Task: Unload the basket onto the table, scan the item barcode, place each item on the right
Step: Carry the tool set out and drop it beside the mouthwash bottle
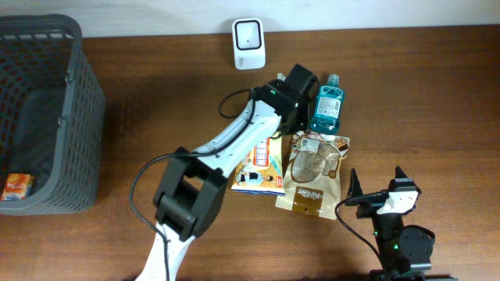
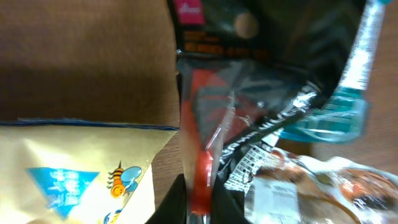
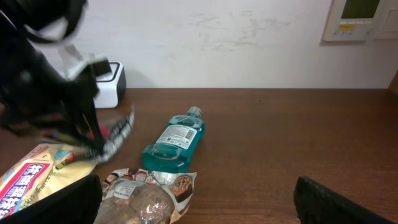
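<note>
Dark crinkled packet [image 2: 249, 112], red along one side, was pinched at its near end in the left gripper [image 2: 200, 202]. The fingers were nearly closed on it. From the right wrist it hung clear of the table [image 1: 156, 94], near the middle of the far half. Its long axis ran straight out from the fingers. A striped patch near the grip was possibly the barcode; too blurred to confirm.

Key relation: the scanner [image 1: 248, 43] stood at the far edge, beyond the held packet and a little to the robot's left. The left arm was much the nearer. Judged next need: carry the packet toward the far edge and turn the striped patch to the scanner's window.

Right gripper [image 1: 376, 181] sat by the near edge, fingers spread wide, holding nothing.

Count:
- Dark packet, 1.
- Scanner, 1.
- Blue mouthwash bottle [image 1: 326, 105], 1, lying flat just beside the left gripper.
- Snack bags lying flat, 2: brown bag [image 1: 312, 176] and pale bag [image 1: 262, 165], side by side.
- Grey basket [image 1: 78, 117], 1, at the left edge, with 1 small orange box [image 1: 17, 186] inside.
</note>
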Tool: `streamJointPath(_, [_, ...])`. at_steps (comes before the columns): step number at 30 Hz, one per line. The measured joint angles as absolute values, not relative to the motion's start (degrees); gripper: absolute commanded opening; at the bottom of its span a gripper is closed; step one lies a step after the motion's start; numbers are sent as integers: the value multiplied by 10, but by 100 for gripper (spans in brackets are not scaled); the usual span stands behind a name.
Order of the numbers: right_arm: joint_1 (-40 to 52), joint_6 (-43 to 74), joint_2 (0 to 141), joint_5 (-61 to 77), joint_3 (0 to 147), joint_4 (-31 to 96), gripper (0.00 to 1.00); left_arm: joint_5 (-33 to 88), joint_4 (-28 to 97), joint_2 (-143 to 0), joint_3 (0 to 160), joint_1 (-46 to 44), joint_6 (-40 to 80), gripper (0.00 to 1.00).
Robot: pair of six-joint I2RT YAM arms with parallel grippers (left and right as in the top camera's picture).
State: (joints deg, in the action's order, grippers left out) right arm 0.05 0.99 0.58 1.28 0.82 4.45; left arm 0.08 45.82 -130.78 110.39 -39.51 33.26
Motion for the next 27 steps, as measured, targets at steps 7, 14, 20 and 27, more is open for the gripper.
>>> streamJointPath(7, [1,10,6,13,8,44,98,-3,449,-1328,1105,-412,350,39])
streamJointPath(14, [1,10,6,13,8,44,98,22,472,-1326,1164,-396,325,44])
streamJointPath(20, [1,10,6,13,8,44,98,41,556,-1244,1224,-347,307,51])
streamJointPath(27, [1,10,6,13,8,44,98,24,703,-1079,1239,-247,212,67])
